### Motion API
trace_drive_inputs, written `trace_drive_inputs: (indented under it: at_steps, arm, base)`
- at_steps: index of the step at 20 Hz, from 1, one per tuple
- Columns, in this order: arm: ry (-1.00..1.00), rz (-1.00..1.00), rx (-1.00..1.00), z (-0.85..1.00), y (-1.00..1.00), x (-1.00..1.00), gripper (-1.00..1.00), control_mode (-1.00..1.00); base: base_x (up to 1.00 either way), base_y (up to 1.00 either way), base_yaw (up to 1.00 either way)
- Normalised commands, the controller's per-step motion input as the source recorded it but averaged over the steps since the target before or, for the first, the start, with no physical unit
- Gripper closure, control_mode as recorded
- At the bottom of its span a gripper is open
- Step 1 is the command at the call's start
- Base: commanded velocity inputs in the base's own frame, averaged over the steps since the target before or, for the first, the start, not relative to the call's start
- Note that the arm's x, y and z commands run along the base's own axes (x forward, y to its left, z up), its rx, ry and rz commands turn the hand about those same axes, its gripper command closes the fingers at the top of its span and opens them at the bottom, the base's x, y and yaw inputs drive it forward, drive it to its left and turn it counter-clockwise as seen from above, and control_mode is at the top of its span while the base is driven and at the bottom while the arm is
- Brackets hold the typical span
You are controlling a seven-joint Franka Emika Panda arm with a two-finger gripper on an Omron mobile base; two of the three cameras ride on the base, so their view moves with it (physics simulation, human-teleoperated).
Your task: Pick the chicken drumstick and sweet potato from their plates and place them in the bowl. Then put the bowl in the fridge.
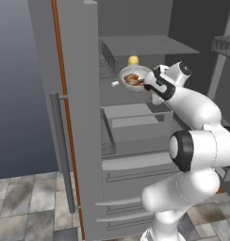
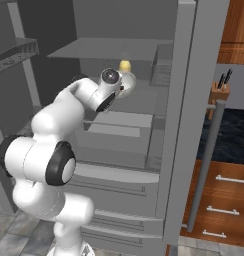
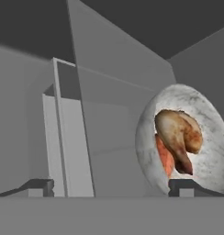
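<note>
The fridge stood open, its doors swung wide. The claw reached into the upper compartment, its fingers wide open at the rim of the bowl. Inside the bowl lay the chicken drumstick over the sweet potato. A small yellow item sat just behind the bowl.

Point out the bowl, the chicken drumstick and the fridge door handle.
bowl [image 3: 203, 103]: hand view, upper inner wall.
chicken drumstick [image 3: 180, 133]: hand view, meaty end.
fridge door handle [image 1: 63, 150]: left base view, middle of the bar.
</note>
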Motion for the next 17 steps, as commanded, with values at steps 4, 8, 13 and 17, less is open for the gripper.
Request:
trace_drive_inputs:
  at_steps: [4, 8, 13, 17]
  arm:
    - [0.02, 0.0, 0.0, 0.35, 0.04, -0.53, -1.0, -1.0]
    - [0.02, -0.09, 0.0, 0.17, 0.09, -0.62, -1.0, -1.0]
    - [0.0, -0.25, 0.0, 0.02, 0.14, -0.69, -1.0, -1.0]
    - [0.0, -0.35, 0.0, 0.0, 0.16, -0.73, -1.0, -1.0]
  base:
    - [0.0, 0.0, 0.0]
    - [0.0, 0.0, 0.0]
    - [0.0, 0.0, 0.0]
    - [0.0, 0.0, 0.0]
